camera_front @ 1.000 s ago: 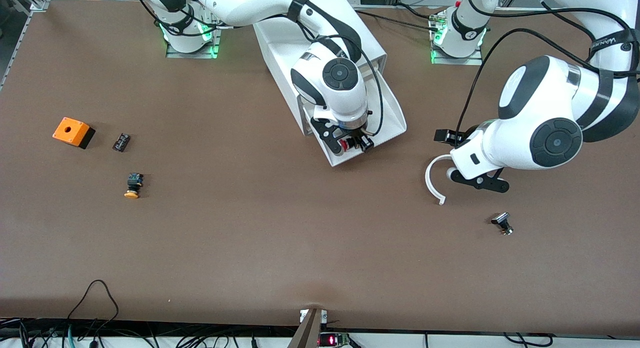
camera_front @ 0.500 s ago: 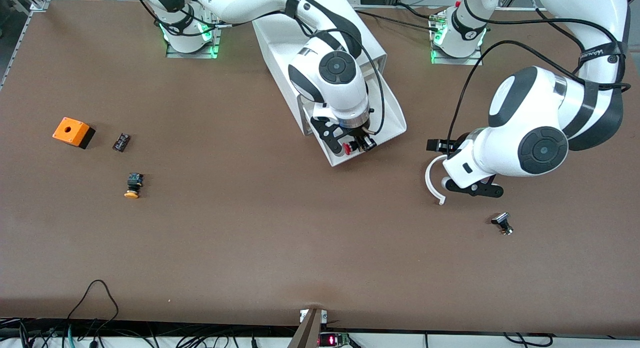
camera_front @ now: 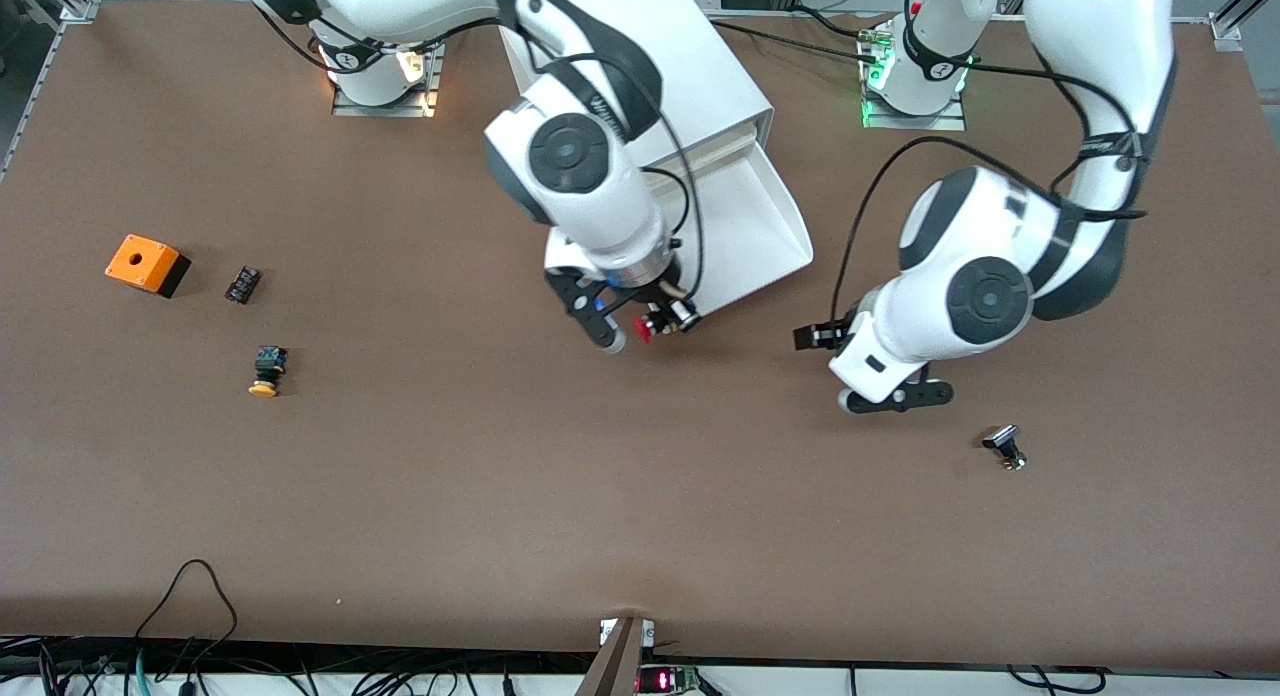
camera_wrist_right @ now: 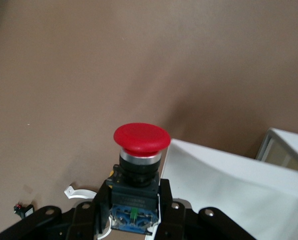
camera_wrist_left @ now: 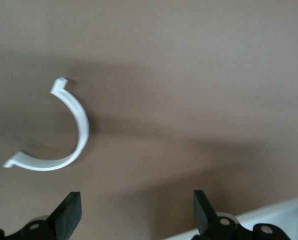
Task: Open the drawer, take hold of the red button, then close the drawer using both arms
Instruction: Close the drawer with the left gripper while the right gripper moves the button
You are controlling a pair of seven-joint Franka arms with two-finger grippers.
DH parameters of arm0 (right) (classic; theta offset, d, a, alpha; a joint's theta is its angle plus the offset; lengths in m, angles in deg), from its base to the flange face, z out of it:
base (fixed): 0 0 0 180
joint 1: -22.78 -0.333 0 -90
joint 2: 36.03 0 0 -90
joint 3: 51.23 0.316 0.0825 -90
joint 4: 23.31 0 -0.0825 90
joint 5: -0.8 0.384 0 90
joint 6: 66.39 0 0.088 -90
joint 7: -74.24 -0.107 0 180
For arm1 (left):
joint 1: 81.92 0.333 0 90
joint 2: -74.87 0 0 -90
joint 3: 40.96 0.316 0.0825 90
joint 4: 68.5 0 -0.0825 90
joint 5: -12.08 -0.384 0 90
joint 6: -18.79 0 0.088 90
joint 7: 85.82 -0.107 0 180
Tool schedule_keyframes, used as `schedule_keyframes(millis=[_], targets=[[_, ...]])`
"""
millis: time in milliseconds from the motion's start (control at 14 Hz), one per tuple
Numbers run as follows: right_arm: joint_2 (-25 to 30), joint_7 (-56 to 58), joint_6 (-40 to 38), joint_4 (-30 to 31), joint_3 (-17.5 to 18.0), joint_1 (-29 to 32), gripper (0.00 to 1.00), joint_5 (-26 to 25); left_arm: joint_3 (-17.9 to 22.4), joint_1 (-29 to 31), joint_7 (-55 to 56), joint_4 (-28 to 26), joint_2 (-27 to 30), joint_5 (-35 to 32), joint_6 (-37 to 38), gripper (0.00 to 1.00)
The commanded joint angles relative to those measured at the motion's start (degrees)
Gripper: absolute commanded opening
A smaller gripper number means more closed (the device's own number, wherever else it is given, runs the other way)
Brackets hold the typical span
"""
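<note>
The drawer (camera_front: 765, 231) stands pulled out of the white cabinet (camera_front: 690, 66), and its tray looks empty. My right gripper (camera_front: 648, 326) is shut on the button (camera_front: 643, 329) and holds it over the table just off the drawer's front corner. In the right wrist view the red cap (camera_wrist_right: 141, 137) points away from the right gripper (camera_wrist_right: 134, 210), whose fingers clamp the black-and-blue body, and the drawer (camera_wrist_right: 223, 185) lies beside it. My left gripper (camera_front: 858, 374) is open and empty over the table beside the drawer, toward the left arm's end. The left wrist view shows the left gripper (camera_wrist_left: 136, 215) spread wide.
A white curved clip (camera_wrist_left: 64, 130) lies on the table under the left gripper. A small black-and-silver part (camera_front: 1005, 447) lies nearer the camera. Toward the right arm's end are an orange box (camera_front: 147, 264), a small black part (camera_front: 243, 283) and an orange-capped button (camera_front: 266, 370).
The right gripper lifted the red button out of the drawer and carried it past the drawer's front. The left arm swung toward the drawer and now covers the white clip.
</note>
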Motion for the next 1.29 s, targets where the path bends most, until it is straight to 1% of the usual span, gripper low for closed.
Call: schedule_keyframes(millis=[0, 71, 143, 286, 429, 500, 571, 643, 714, 929, 1214], targets=[[1.6, 12.8, -4.3, 0.1, 1.4, 5.2, 0.00, 3.0, 0.1, -2.2, 9.4, -6.8, 1.5, -1.1, -8.4, 0.98], [1.8, 17.8, -6.4, 0.1, 1.4, 6.8, 0.00, 3.7, 0.1, -3.1, 12.2, -8.3, 1.5, -1.1, -10.6, 0.97], [3.8, 25.6, -9.2, 0.5, 1.2, 10.2, 0.00, 4.1, 0.0, -4.1, 15.8, -10.8, 1.6, -1.1, -13.5, 0.96], [5.1, 36.4, -15.6, 0.8, 1.0, 14.0, 0.00, 4.1, -0.1, -5.5, 17.2, -12.1, 1.8, -1.1, -13.9, 0.95], [6.0, 45.3, -19.0, 1.7, 0.9, 17.7, 0.00, 4.0, -0.3, -6.9, 18.4, -13.0, 2.2, -1.0, -13.8, 0.95], [7.0, 49.4, -20.0, 3.4, 0.9, 20.0, 0.00, 3.3, -1.0, -7.3, 18.6, -13.7, 2.2, -1.0, -13.7, 0.95], [8.3, 55.3, -20.2, 6.0, 0.1, 22.0, 0.00, 3.0, -1.7, -7.4, 18.7, -14.7, 2.5, -1.0, -13.7, 0.95], [9.5, 59.4, -19.8, 8.7, -1.9, 22.7, 0.00, 3.0, -2.2, -7.3, 18.7, -15.7, 2.9, -1.0, -13.7, 0.95], [10.9, 63.2, -19.1, 11.9, -4.7, 22.7, 0.00, 2.9, -2.7, -7.3, 18.7, -16.3, 3.5, -0.8, -13.7, 0.95], [14.1, 74.2, -12.2, 23.3, -11.0, 22.7, 0.00, 2.5, -5.2, -7.2, 20.1, -17.7, 4.3, -0.4, -13.4, 0.95], [15.9, 82.4, -1.6, 34.6, -15.3, 22.7, 0.00, 1.9, -8.2, -7.4, 21.5, -19.4, 4.1, -0.3, -13.4, 0.95]])
